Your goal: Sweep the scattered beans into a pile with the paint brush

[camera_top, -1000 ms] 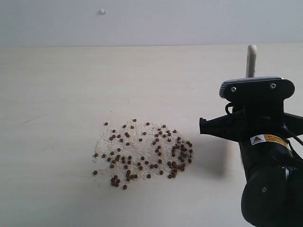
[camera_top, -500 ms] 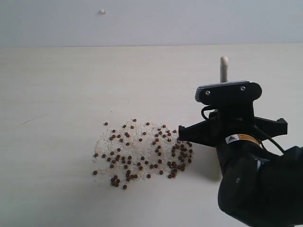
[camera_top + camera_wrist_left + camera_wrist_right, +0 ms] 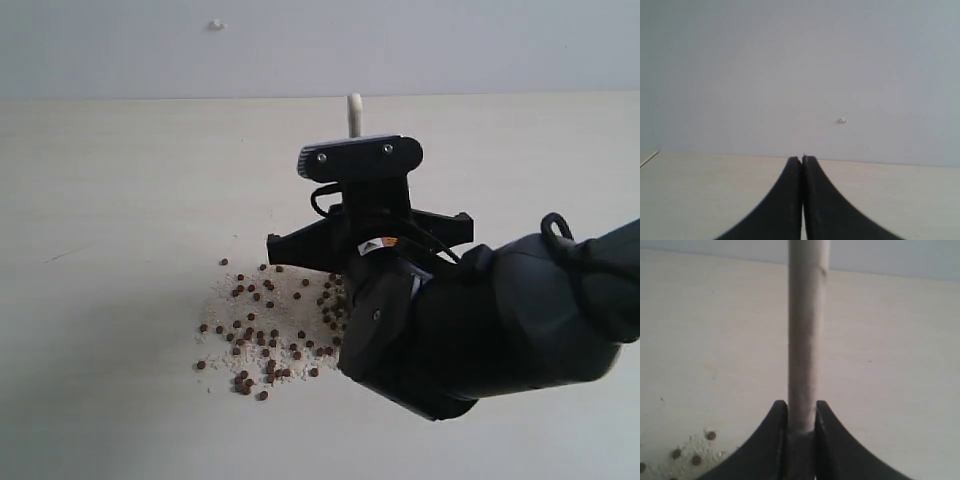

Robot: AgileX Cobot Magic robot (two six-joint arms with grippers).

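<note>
Hiding many beans (image 3: 255, 330), the dark arm (image 3: 480, 320); right pincer (image 3: 801, 405) clamped on paint brush (image 3: 807, 330) (left pincer (image 3: 802, 160) together)

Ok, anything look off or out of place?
Only the beans, strewn loose among white grains on the table. The brush sits straight in the right gripper. A small white speck marks the wall.

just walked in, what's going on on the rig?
The right end effector is shut on the pale wooden handle of the flat paint brush, held upright at the right side of the small reddish-brown beans. They lie spread among white grains on the light wooden table, not yet piled. The left end effector is shut and empty, facing the wall.
</note>
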